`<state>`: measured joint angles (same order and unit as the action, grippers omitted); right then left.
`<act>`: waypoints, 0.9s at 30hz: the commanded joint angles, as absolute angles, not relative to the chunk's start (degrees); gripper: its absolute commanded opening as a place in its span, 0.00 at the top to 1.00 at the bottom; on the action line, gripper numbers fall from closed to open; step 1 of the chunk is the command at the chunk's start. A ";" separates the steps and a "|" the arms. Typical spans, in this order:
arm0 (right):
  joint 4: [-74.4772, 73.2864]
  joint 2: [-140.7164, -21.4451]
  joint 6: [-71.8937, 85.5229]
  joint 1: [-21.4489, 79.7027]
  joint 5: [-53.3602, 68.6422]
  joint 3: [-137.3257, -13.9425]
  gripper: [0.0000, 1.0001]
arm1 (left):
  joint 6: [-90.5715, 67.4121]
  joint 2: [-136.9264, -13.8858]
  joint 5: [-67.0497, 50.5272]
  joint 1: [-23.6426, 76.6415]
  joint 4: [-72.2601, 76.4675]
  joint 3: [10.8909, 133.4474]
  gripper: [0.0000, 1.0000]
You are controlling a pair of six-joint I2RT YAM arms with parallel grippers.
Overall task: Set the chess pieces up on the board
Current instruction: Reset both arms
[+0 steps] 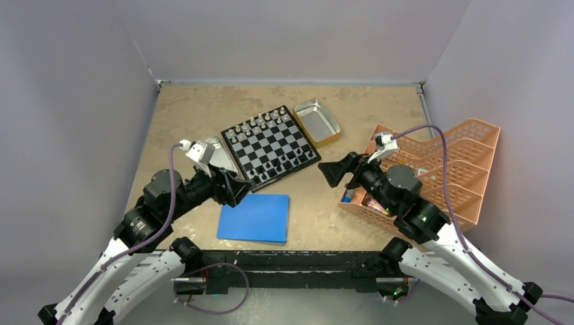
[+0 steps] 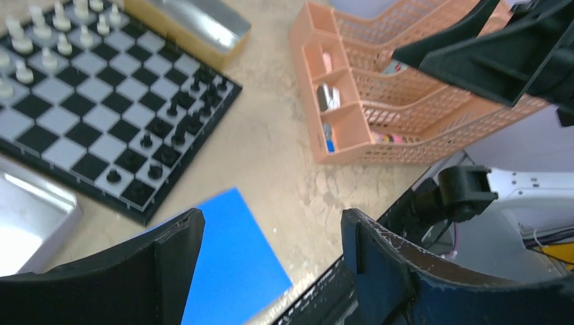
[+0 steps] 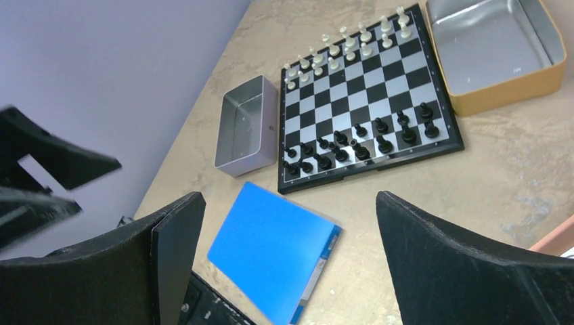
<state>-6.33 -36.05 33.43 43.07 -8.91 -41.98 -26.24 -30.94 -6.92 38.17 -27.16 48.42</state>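
Observation:
The board [image 1: 271,144] lies slanted in the middle of the table. Silvery-white chess pieces [image 1: 260,124] stand in rows along its far side and black chess pieces [image 1: 284,162] along its near side. The right wrist view shows the same board [image 3: 369,91], white pieces [image 3: 345,44] and black pieces [image 3: 359,145]. My left gripper [image 1: 238,189] hovers open near the board's near-left corner, over the table by the blue sheet, nothing between its fingers [image 2: 271,220]. My right gripper [image 1: 332,172] hangs open to the right of the board, also holding nothing [image 3: 291,203].
A blue sheet [image 1: 255,218] lies near the front edge. A silver tray [image 1: 218,154] sits against the board's left side, and a gold-sided tin [image 1: 317,120] at its far right. An orange mesh organiser [image 1: 440,169] stands on the right, beside the right arm.

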 commanded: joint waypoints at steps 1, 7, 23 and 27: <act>-2.26 -37.73 40.32 43.11 -13.52 -42.50 0.01 | -31.90 -28.01 -7.65 38.17 -31.68 45.76 0.26; -3.13 -39.21 41.22 43.07 -14.19 -43.61 0.01 | -31.62 -23.85 -3.53 38.18 -35.72 45.57 0.25; -4.98 -37.47 39.18 43.08 -15.01 -45.07 0.01 | -33.13 -23.32 -1.57 38.18 -34.32 46.18 0.23; -5.02 -36.58 39.20 43.07 -15.18 -44.45 0.01 | -33.05 -23.64 -1.84 38.20 -34.07 46.41 0.22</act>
<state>-6.35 -37.82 39.66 43.07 -13.61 -42.41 -32.40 -23.00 -2.31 38.17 -36.99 45.19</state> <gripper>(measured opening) 0.987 0.774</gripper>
